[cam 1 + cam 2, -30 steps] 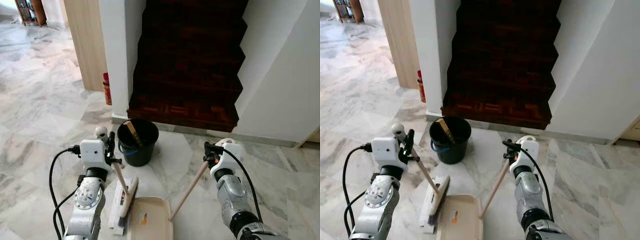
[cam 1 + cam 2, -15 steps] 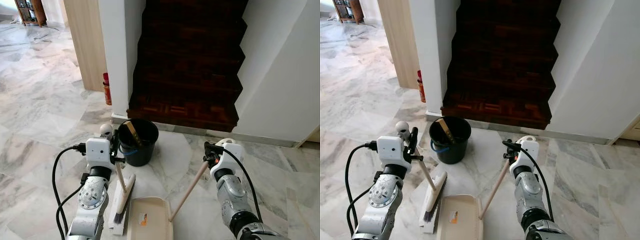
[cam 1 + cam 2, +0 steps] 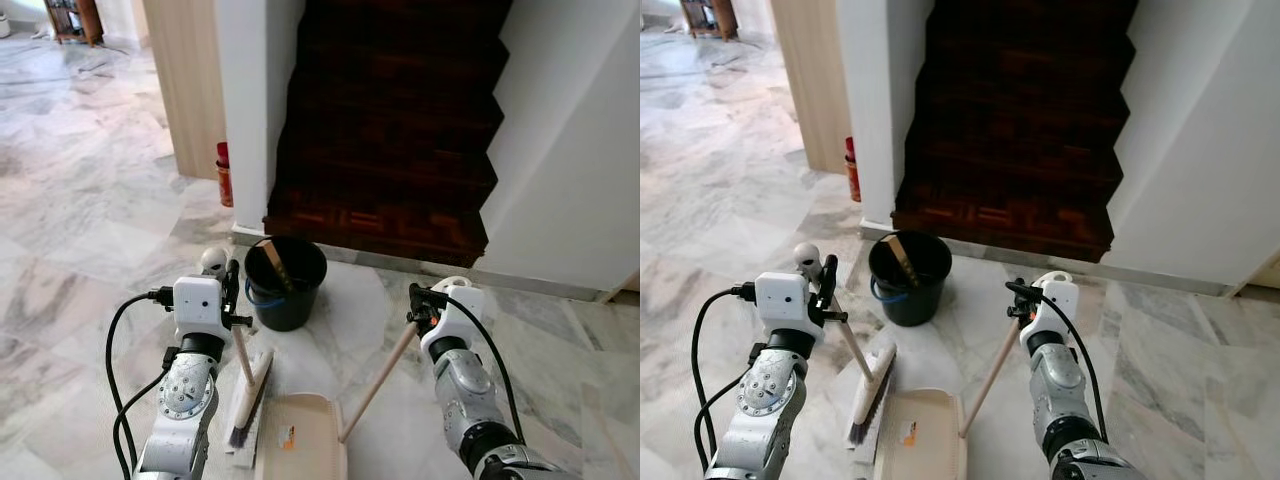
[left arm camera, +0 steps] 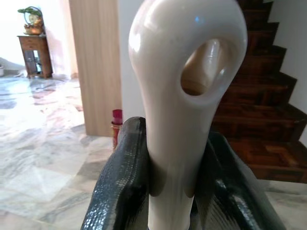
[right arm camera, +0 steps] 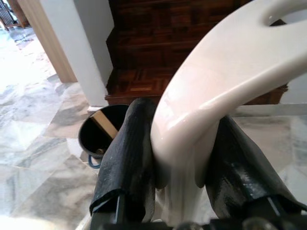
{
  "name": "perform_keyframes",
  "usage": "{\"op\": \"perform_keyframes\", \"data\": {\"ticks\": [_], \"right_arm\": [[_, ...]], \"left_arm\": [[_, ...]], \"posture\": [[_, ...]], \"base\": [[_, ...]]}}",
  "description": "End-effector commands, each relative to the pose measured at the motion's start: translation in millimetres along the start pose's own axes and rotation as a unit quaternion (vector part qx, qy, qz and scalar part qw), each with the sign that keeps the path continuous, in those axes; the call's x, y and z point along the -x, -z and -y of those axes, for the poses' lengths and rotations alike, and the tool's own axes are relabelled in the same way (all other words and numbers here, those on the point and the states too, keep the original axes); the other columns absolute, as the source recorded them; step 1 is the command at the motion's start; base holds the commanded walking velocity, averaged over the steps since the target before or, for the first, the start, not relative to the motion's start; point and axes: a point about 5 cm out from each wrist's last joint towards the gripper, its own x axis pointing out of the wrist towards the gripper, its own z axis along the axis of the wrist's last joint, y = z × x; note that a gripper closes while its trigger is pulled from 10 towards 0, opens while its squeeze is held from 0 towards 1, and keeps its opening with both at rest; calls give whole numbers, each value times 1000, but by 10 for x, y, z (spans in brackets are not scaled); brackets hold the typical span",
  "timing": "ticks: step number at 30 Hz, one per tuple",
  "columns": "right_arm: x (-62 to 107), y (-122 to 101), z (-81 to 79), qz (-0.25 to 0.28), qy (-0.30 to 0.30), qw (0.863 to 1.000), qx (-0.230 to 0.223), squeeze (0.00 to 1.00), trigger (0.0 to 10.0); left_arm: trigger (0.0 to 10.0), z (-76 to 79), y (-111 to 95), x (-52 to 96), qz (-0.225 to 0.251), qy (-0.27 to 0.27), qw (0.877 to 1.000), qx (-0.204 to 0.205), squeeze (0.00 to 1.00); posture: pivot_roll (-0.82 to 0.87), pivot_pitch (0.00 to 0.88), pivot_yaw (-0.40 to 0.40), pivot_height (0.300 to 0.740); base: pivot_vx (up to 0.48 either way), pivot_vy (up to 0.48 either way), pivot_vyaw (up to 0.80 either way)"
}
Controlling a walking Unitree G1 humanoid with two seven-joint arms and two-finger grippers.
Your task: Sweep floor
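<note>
Before the stairs (image 3: 390,130), left hand (image 3: 232,300) clamps the brush (image 3: 248,395) handle; right hand (image 3: 415,308) clamps the dustpan (image 3: 300,445) handle; black bucket (image 3: 285,282) beyond.

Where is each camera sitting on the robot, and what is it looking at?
Left eye view: on the head, looking forward and down at the black bucket, dustpan and stairs; both silver arms show.
Right eye view: beside it, same scene, same arms.
Left wrist view: on the left wrist, looking along the left tool, clamped on the brush handle.
Right wrist view: on the right wrist, looking along the right tool, clamped on the dustpan handle.
Shared: the bucket and stairs appear in the head views and the right wrist view.
</note>
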Motion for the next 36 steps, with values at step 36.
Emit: {"op": "perform_keyframes", "data": {"ticks": [36], "right_arm": [[-38,-107,17,23,0,1000,-8,0,10000]], "left_arm": [[10000,-16,-110,-28,21,-12,1000,0,0]], "posture": [[84,0,-89,740]], "base": [[0,294,0]]}}
